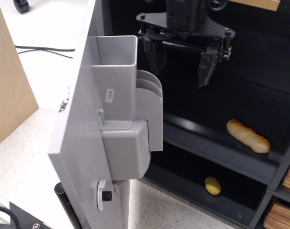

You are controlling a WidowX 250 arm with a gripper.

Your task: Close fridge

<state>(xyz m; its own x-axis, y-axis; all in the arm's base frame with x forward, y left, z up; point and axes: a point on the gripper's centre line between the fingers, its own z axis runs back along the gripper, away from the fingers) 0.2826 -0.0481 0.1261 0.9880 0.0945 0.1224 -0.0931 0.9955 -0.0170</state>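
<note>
The fridge door (80,143) stands open at the left, seen edge-on, with grey plastic inner bins (121,109) facing right. The dark fridge cabinet (259,62) with dark shelves (216,152) fills the right side. My gripper (181,64) hangs from the top centre, in front of the cabinet interior and just right of the upper bin. Its two black fingers are spread apart and hold nothing. The door's outer face and handle are hidden, except a black bar end (64,200) at the door's bottom.
A bread loaf (247,135) lies on the middle shelf. A small yellow item (212,185) lies on the lower shelf. A tan wooden panel (6,86) stands at the far left. A black cable (45,49) runs across the floor behind the door.
</note>
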